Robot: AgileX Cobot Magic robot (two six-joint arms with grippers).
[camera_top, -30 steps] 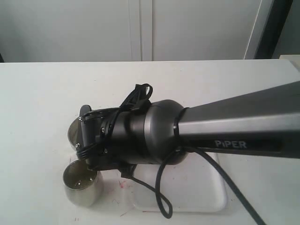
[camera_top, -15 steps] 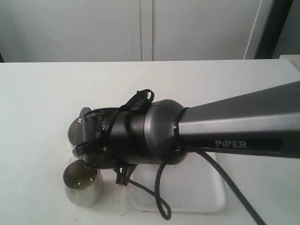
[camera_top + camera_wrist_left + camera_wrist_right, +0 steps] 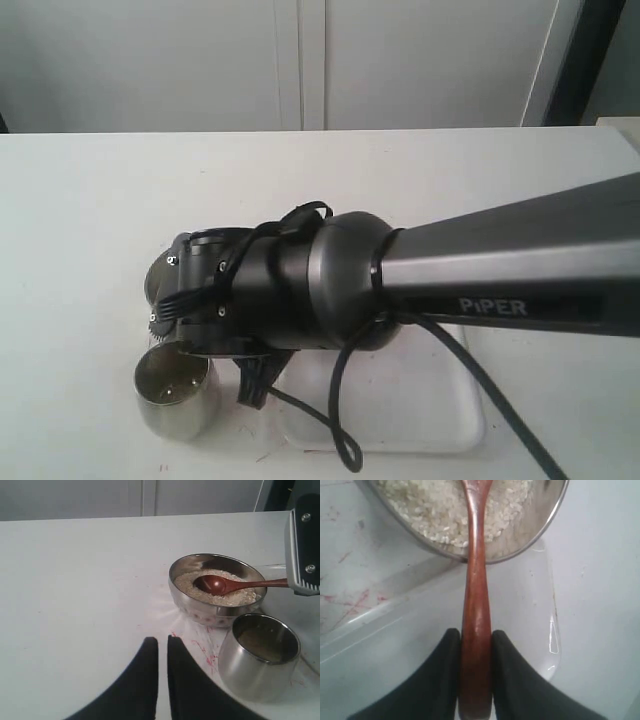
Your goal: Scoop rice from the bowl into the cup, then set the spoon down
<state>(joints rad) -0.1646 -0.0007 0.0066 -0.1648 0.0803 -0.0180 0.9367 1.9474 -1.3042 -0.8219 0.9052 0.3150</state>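
Grip first: the right gripper [image 3: 474,635] has the spoon [image 3: 220,584] by its handle, 2 dark fingers [image 3: 440,675] pressed snug against the wood on either side, no gap showing; the handle runs straight out from there, over the rim of the bowl [image 3: 215,616], and the scoop lies hollow-up on the rice [image 3: 235,596]; the hollow looks shiny and bare of grains. Rice fills the bowl most of the way to the rim. The cup [image 3: 260,662] stands upright just beside the bowl, on the side toward the table's near edge; whether the 2 touch, I cannot tell; something smooth and yellowish sits low inside it. From the exterior view the right arm [image 3: 450,280] covers nearly all of the bowl, only a sliver of steel peeking out; bowl and cup both sit well away from the far edge of the table [image 3: 75,580], left of its middle. A clear plastic tray [image 3: 520,630] lies beneath the spoon handle; faint red marks [image 3: 200,647] speckle the tabletop by the bowl. Over to the left gripper [image 3: 162,645]: fingers slightly open, a clear gap between them, nothing held; it hangs over bare table, apart from bowl and cup.
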